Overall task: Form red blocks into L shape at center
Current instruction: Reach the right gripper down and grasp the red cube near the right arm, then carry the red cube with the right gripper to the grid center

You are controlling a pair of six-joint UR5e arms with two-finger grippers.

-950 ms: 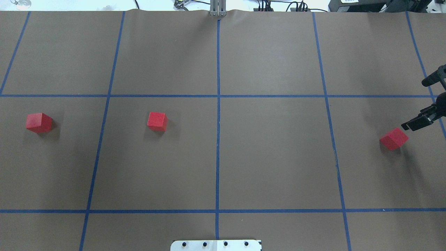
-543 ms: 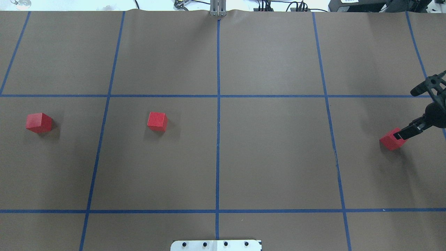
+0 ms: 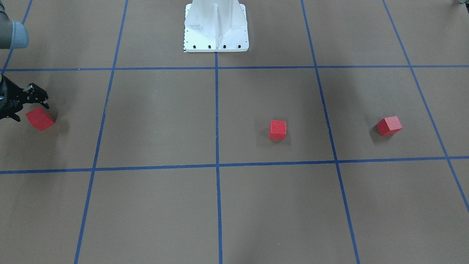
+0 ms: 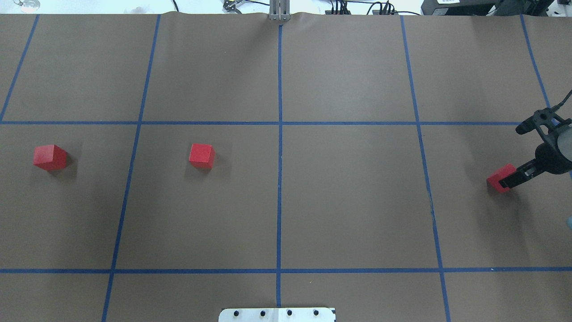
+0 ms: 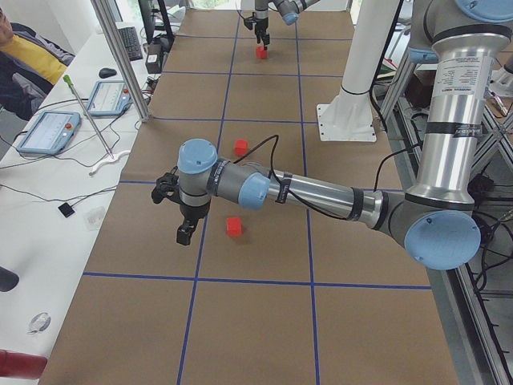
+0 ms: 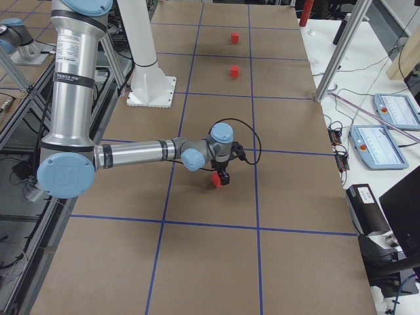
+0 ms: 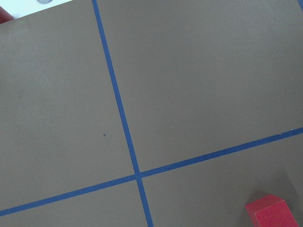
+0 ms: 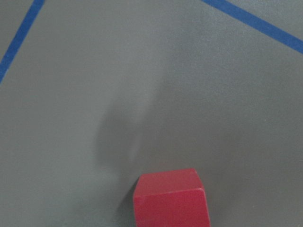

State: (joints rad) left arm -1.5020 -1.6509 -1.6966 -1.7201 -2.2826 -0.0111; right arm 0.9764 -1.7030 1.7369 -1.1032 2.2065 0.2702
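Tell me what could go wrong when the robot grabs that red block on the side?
The right fingers are open, and they seem to sit on either side of the red block. Closing could knock or twist it. It is nearly square to the gripper, but it might slip.

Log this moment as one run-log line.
right gripper: open at right block | left gripper: unclear | middle block, left block: untouched | L: not started
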